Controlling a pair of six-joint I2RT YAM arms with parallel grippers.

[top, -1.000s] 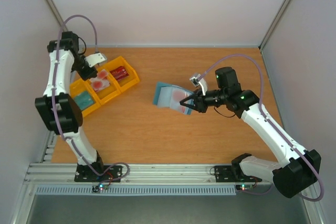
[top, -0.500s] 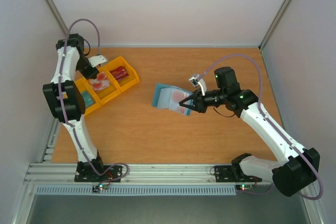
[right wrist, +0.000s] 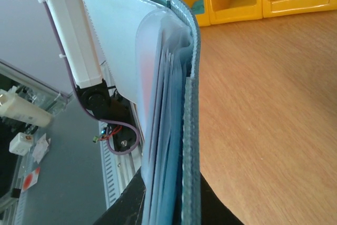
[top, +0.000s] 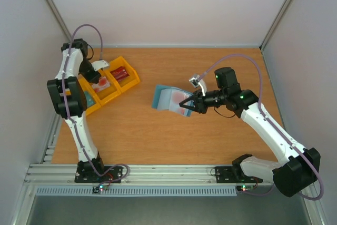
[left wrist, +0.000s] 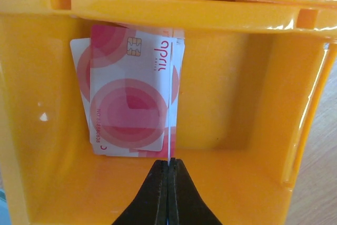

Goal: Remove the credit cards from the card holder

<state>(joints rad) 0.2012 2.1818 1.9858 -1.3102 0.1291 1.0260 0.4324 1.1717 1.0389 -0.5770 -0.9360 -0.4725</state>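
- A wooden table (top: 158, 140) sat between pale walls, with a yellow tray (top: 131, 81) at the upper left of the top view.
- The left gripper (left wrist: 168, 166) hung over the tray's middle compartment. Its fingers were pressed together on a card (left wrist: 170, 104) held edge-on.
- That card's long axis ran from the fingertips toward the top of the left wrist frame. It stood just right of centre over the pink cards (left wrist: 126, 114) lying flat in the compartment.
- The wallet (top: 167, 96) was at the frame's centre, well apart from the tray and to its right.
- The right gripper (top: 185, 103) clamped the wallet's right edge with its jaws nearly closed.
- In the right wrist view the wallet (right wrist: 190, 104) rose edge-up from the fingers, with its pockets fanning toward frame left.
- A pinkish patch by the right jaws may have been another card, though this was unclear.
- The coming move likely turned on the held card being directly above the stack, so letting go should drop it there.
- The left arm would then have to cross rightward to the wallet.
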